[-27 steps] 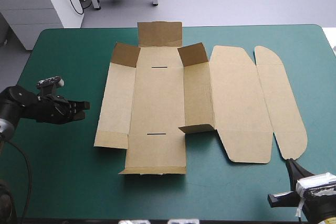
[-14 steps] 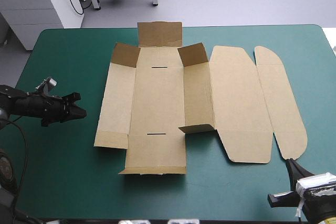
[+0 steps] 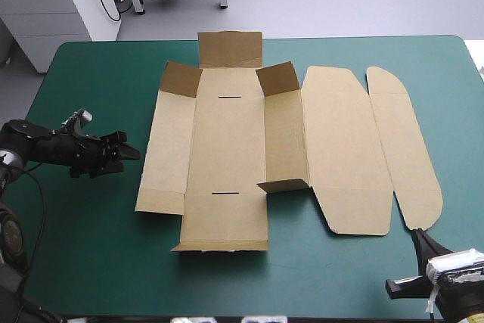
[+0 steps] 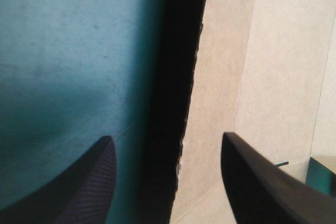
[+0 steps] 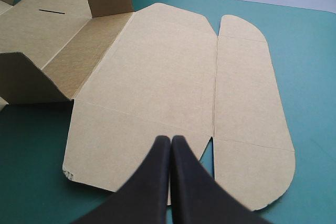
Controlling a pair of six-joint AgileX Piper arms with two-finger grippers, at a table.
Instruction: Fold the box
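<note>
Facing the flat brown cut-board box (image 3: 227,141): left gripper of broad black fins (image 3: 128,154), spread wide, empty.
Box: centred on the teal-green cover (image 3: 91,88), long axis left-right; its left edge lies just ahead of that nearer gripper.
Right gripper (image 5: 170,140): pressed together, empty, beside its rounded right end.

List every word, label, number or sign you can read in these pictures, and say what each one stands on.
None: no text can be read in any view.
The box is plain brown board, with no print or label showing.
Its only marks are two thin dark slots cut in the middle panel, which are not writing.
The teal-green cover shows no lettering either.
</note>
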